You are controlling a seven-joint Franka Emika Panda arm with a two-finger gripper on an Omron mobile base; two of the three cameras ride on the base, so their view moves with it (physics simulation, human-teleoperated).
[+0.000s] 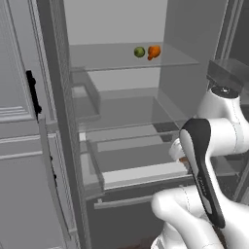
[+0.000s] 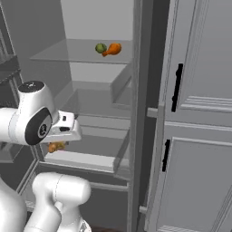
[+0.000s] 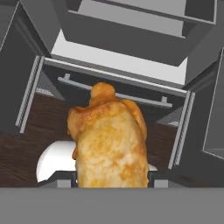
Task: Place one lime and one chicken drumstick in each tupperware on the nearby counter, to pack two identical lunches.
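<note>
In the hand view my gripper (image 3: pixel 111 177) is shut on a golden-brown chicken drumstick (image 3: pixel 109 140) that fills the space between the fingers. From the right base view the same drumstick (image 2: pixel 55 146) hangs under my hand, in front of the open fridge's lower drawers. On the fridge's upper glass shelf a green lime (image 1: pixel 139 52) lies next to a second chicken drumstick (image 1: pixel 153 52); both appear again as lime (image 2: pixel 100 48) and drumstick (image 2: pixel 112 49). The tupperware and the counter are out of view.
The fridge door (image 1: pixel 58 146) stands open on the left, with bins on its inner side. A closed drawer (image 1: pixel 141 173) sits below the glass shelves. Grey cabinet doors (image 2: pixel 199 113) with black handles flank the fridge. Dark wooden floor (image 3: pixel 26 144) lies beneath.
</note>
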